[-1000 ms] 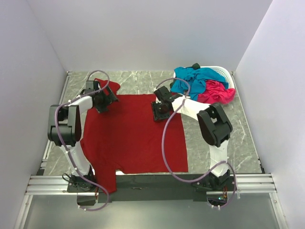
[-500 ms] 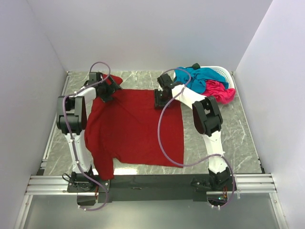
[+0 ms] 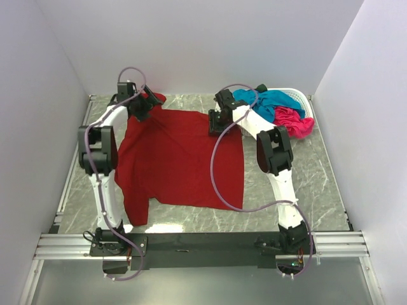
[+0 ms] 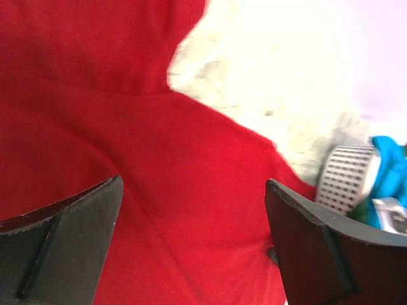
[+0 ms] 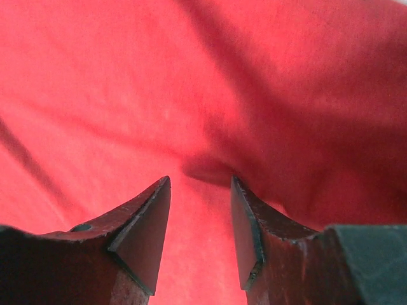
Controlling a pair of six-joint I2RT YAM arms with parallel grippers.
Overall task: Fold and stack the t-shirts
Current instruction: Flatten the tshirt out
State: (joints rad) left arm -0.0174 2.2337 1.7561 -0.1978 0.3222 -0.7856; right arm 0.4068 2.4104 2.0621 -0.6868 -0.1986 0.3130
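The dark red t-shirt [image 3: 181, 159] lies spread flat on the marble table, collar end toward the left, one sleeve at the near left. My left gripper [image 3: 145, 105] is over its far left corner; in the left wrist view [image 4: 194, 184] the jaws stand wide apart above the red cloth [image 4: 127, 127]. My right gripper [image 3: 216, 121] is over the far right edge; in the right wrist view [image 5: 201, 180] the jaws stand a little apart over the red cloth [image 5: 159, 82]. The teal-blue shirt [image 3: 270, 101] and the hot pink shirt [image 3: 292, 121] lie bunched in the basket.
The white latticed basket [image 3: 299, 94] stands at the far right corner; it also shows in the left wrist view [image 4: 346, 178] with teal cloth [image 4: 389, 165] beside it. White walls close the table on three sides. A metal rail [image 3: 203, 244] runs along the near edge.
Both arms have reached toward the far wall, and the red shirt has slid with them, its near edge coming off the front rail onto the table.
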